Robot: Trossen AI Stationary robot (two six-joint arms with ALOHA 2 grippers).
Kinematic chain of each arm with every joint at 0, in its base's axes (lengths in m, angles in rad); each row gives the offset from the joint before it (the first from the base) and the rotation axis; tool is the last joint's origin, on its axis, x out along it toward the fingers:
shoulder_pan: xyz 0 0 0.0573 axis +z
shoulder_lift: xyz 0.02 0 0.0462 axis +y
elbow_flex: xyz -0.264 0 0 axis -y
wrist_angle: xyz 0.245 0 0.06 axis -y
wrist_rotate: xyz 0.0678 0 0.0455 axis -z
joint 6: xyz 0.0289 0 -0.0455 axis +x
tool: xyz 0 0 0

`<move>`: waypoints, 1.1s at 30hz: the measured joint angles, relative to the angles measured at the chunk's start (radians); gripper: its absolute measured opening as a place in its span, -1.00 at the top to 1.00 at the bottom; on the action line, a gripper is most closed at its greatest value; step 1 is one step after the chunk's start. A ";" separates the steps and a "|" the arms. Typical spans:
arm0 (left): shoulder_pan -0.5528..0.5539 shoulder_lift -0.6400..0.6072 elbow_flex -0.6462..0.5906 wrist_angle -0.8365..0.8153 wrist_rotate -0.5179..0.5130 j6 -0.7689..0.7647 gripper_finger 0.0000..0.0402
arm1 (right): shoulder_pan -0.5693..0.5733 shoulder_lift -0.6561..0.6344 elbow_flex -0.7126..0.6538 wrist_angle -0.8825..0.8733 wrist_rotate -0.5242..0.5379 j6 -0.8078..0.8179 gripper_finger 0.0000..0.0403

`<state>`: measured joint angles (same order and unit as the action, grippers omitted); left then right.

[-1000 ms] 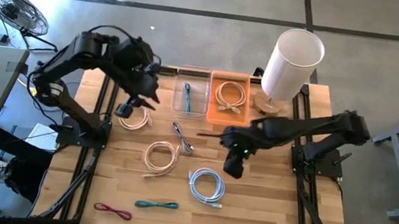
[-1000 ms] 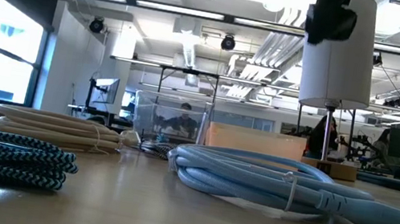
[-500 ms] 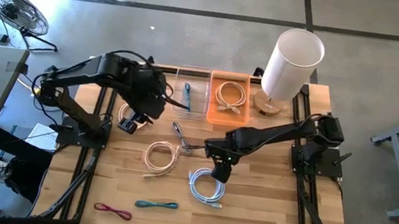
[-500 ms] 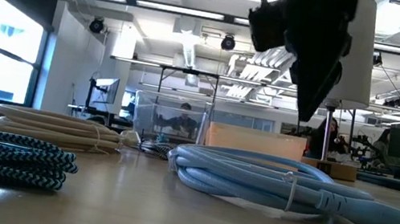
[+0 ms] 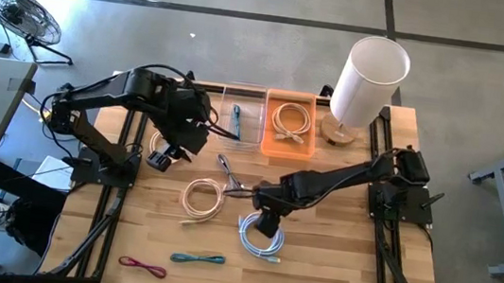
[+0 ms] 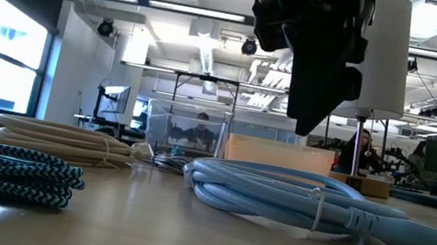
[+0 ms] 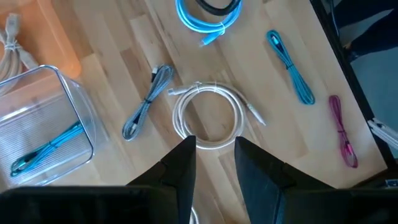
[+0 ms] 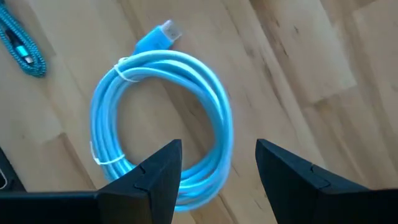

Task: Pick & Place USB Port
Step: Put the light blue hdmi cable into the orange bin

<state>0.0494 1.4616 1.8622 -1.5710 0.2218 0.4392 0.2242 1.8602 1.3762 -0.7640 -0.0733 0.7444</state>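
Right gripper: right gripper (image 8: 217, 177) hangs over the coiled light-blue cable (image 8: 163, 121), fingers apart and holding nothing; in the high view it sits at the coil's upper edge (image 5: 266, 224).
Light-blue cable: a tied round coil lying flat on the wooden slat table (image 5: 333, 265), its plug end sticking out of the loop, near the table's middle and right of the white coil.
Step in hand: judged to be the approach before a grasp on this coil.
How to do it well: come straight down so one finger lands inside the loop and the other outside, across the bundled strands near a tie, then close fully before lifting; a bite on one strand alone would likely let the coil unwind.
Where it goes: probably the orange rectangular bin (image 5: 289, 127), which already holds a cream coil, or the clear plastic bin (image 5: 241, 121) beside it with a thin blue cable; which one I cannot tell.
Left gripper: left gripper (image 7: 214, 165) waits above the left part of the table, fingers parted and empty, looking down on the coiled white cable (image 7: 208, 116).
Nearby clutter: a grey braided cable (image 5: 230, 174) lies just beside the right arm's path, so keep the descent vertical.
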 joint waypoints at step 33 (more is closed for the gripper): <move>0.000 0.000 0.000 0.000 0.039 -0.029 0.47 | 0.000 0.213 0.004 0.000 -0.060 -0.154 0.87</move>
<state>0.0495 1.4612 1.8618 -1.5711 0.2610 0.4099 0.2244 2.0732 1.3804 -0.7637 -0.1335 0.5903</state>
